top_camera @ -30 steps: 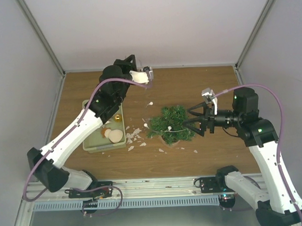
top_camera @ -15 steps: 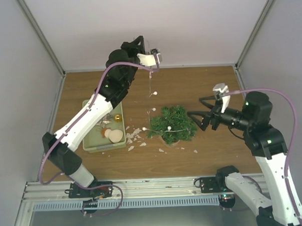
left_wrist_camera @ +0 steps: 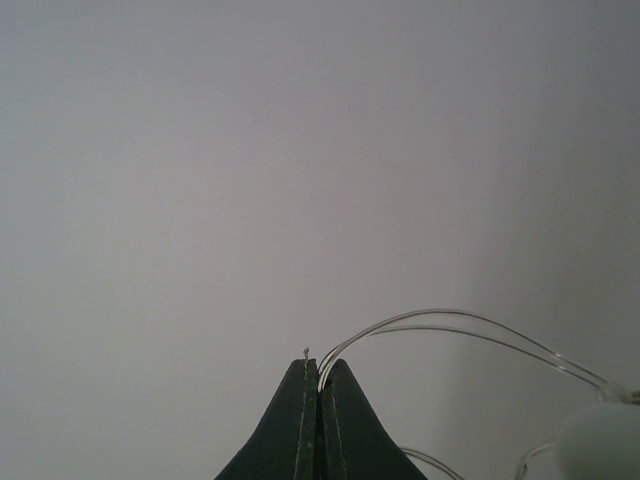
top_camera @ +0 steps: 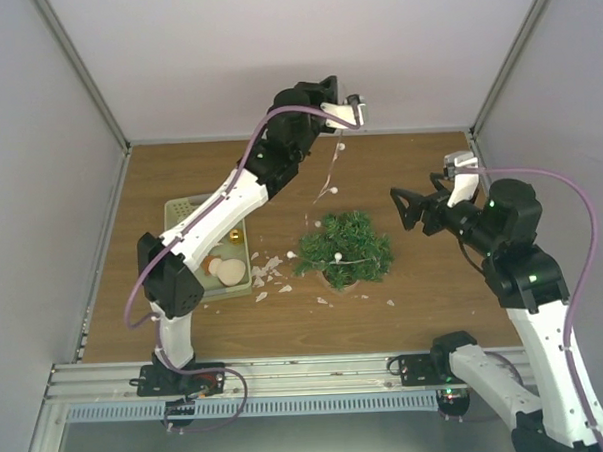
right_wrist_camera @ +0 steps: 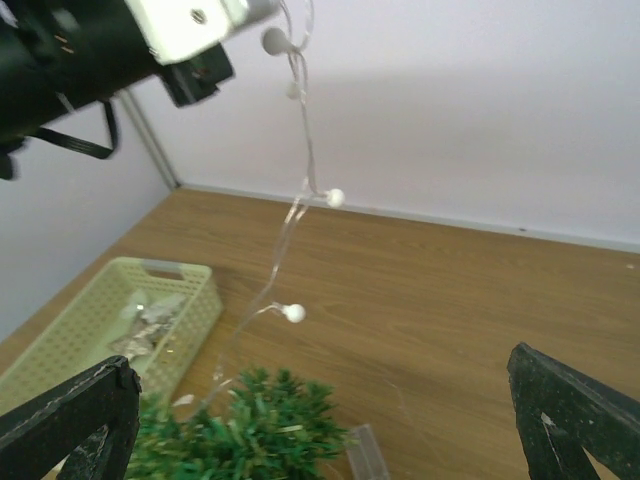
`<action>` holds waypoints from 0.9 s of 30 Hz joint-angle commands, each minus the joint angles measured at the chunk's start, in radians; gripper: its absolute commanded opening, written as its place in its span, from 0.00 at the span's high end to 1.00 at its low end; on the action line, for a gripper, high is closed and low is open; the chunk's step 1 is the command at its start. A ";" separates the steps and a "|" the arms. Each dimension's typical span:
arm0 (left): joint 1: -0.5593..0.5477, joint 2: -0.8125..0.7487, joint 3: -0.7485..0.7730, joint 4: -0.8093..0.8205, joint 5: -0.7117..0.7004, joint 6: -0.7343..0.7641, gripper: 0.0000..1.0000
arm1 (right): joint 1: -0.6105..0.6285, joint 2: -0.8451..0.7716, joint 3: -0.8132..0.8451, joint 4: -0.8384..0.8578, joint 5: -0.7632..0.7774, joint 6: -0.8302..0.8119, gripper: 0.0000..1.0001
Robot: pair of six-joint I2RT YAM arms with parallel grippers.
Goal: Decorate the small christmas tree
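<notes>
Matt wood-grain table [top_camera: 179, 171]; bristly tree [top_camera: 347, 239]; plastic tray [top_camera: 185, 203]; clear beaded wire [right_wrist_camera: 335, 198].

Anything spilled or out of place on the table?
Yes: small white scraps lie scattered on the wooden table, mostly between the pale green plastic tray and the small green christmas tree, a few on its near side. They look like spilled debris; what they are is unclear.
</notes>
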 commanded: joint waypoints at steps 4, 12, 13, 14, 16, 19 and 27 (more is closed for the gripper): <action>-0.073 0.029 0.088 0.002 0.017 -0.054 1.00 | -0.007 0.035 -0.056 0.128 0.135 -0.194 0.00; -0.161 0.012 0.087 -0.058 0.016 -0.121 1.00 | -0.056 0.111 -0.168 0.362 -0.014 -0.287 0.01; -0.169 0.010 0.086 -0.064 0.016 -0.130 1.00 | -0.066 0.126 -0.171 0.380 -0.038 -0.282 0.03; -0.177 0.008 0.085 -0.068 0.014 -0.140 1.00 | -0.075 0.142 -0.171 0.397 -0.059 -0.274 0.04; -0.189 0.004 0.087 -0.085 0.015 -0.165 1.00 | -0.086 0.166 -0.171 0.435 -0.085 -0.264 0.06; -0.199 -0.006 0.085 -0.138 0.033 -0.224 1.00 | -0.095 0.192 -0.161 0.465 -0.108 -0.251 0.08; -0.225 0.001 0.064 -0.153 0.041 -0.272 1.00 | -0.095 0.245 -0.102 0.459 -0.157 -0.230 0.12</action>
